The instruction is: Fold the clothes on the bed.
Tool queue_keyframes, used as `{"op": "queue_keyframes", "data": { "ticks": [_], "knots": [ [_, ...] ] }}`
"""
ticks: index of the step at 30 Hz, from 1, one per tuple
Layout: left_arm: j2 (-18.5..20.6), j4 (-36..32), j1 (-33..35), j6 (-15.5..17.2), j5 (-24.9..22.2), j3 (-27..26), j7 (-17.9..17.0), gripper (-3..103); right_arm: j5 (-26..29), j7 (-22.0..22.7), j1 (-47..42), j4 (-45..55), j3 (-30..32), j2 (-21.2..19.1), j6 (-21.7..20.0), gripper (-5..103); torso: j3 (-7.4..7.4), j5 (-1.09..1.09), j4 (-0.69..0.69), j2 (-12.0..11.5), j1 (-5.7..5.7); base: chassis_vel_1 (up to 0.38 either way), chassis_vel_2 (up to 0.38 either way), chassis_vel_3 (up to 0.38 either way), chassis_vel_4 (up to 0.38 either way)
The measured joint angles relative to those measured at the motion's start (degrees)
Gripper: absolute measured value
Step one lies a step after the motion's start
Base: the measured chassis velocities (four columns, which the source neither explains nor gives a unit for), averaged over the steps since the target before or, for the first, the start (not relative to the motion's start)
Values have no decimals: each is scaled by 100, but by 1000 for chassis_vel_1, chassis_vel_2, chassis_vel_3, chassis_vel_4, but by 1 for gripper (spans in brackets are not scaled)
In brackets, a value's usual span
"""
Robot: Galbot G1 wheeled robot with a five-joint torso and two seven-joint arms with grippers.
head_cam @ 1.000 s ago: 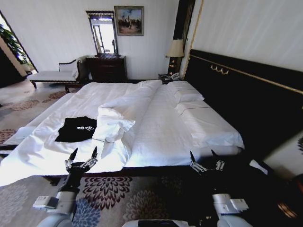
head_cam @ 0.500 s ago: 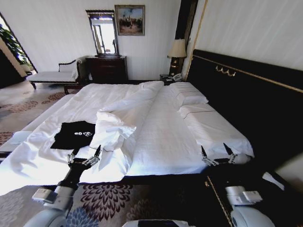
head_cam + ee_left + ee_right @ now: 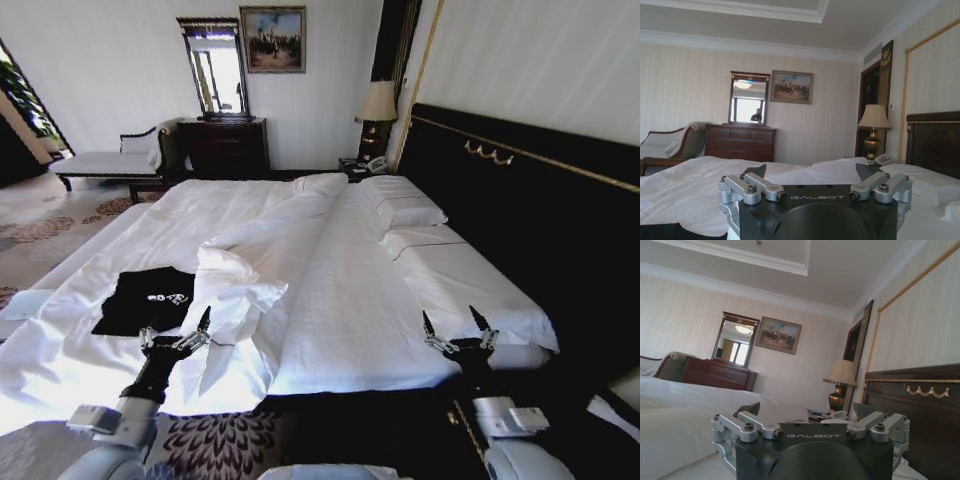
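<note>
The black T-shirt (image 3: 145,298) lies flat on the bed (image 3: 340,290) just ahead-left of the left end effector (image 3: 176,335), way closer than the right end effector (image 3: 459,335), both open and empty.

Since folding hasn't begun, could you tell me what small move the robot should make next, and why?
Probably reach the left gripper forward and leftward toward the black T-shirt. The shirt lies flat and unfolded on the bed, just beyond that open gripper, while the open right gripper hovers far off near the headboard side.
</note>
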Motion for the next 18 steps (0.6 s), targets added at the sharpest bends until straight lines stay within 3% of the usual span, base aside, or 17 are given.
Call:
{"op": "queue_keyframes", "data": {
  "ticks": [18],
  "knots": [
    [-150,41,0,-108,39,-53,-15,100,-124,-20,-66,76,-58,130,31,100,-1,0,-1,1,-3,74,89,-70,-85]
  ]
}}
